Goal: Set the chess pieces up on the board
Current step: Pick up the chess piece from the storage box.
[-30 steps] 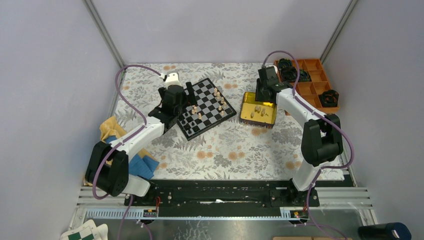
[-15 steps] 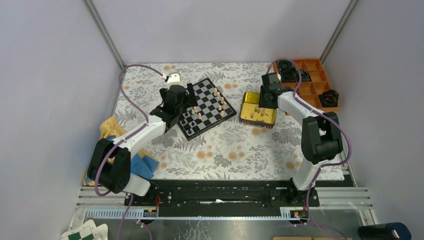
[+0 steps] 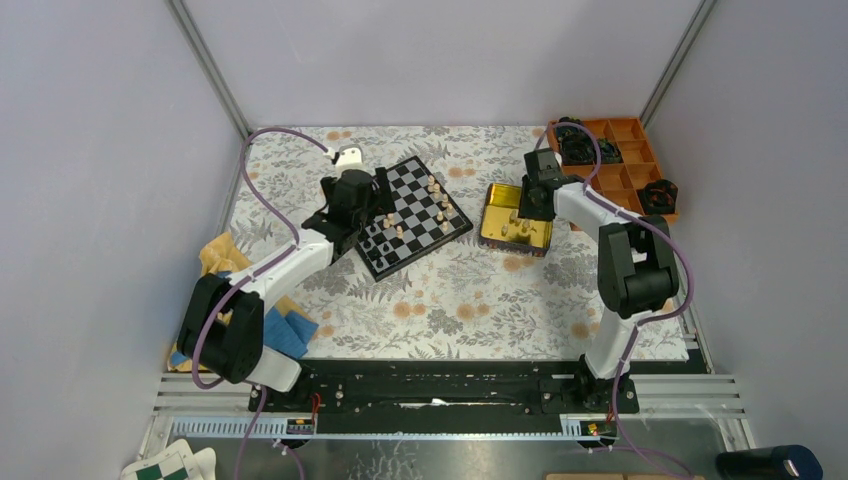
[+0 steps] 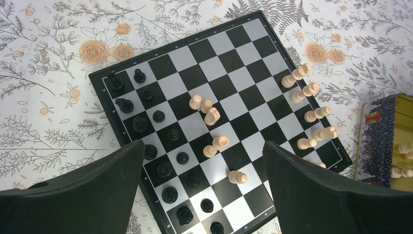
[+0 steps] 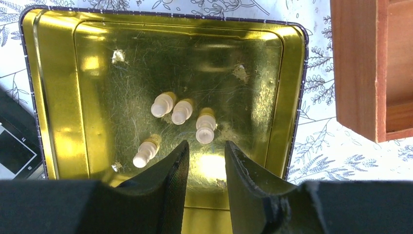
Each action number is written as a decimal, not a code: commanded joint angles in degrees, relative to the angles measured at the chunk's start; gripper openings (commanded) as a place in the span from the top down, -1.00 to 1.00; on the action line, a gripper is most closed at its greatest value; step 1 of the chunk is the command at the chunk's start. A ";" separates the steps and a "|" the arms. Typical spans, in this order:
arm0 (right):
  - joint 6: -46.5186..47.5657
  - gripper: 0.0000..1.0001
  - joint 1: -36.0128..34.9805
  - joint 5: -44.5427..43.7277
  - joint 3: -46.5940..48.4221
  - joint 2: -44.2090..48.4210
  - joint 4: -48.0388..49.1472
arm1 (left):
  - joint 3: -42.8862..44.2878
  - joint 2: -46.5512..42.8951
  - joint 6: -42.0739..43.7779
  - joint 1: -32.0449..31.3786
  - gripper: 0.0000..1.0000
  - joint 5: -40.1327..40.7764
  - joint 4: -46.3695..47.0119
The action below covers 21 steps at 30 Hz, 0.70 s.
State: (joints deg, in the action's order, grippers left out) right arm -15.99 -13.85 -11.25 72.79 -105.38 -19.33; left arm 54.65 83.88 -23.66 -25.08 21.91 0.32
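The checkered board [image 4: 229,63] is black and grey, chess pieces [image 4: 212,116] tan or black, the tin [image 5: 97,73] gold.

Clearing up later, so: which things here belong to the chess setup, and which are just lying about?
Job: board, black pieces, tan pieces, gold tin holding four more.
Lying about: orange tray, blue cloth, yellow cloth.

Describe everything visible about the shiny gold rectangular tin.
The shiny gold rectangular tin looks metal: open, rounded corners, raised rim, dark printed outer wall, scuffed reflective floor. It lies flat on the floral tablecloth between the checkered chessboard and orange tray. Four light tan chess pieces rest inside. The right gripper hovers above, jaws parted.
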 commanded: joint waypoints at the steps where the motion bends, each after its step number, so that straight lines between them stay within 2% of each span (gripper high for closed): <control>1: -0.53 0.22 0.81 1.19 1.32 -1.02 1.95 | 2.33 0.84 1.14 0.30 -0.98 0.46 0.50; 21: -0.21 0.34 1.63 2.75 4.40 -4.72 2.37 | 3.61 2.76 1.25 0.73 -0.98 0.39 0.03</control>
State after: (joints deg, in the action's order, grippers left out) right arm -16.27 -12.58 -9.30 74.26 -109.27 -17.91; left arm 56.51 86.06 -23.40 -24.93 21.91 -0.25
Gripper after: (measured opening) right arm 0.338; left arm 0.989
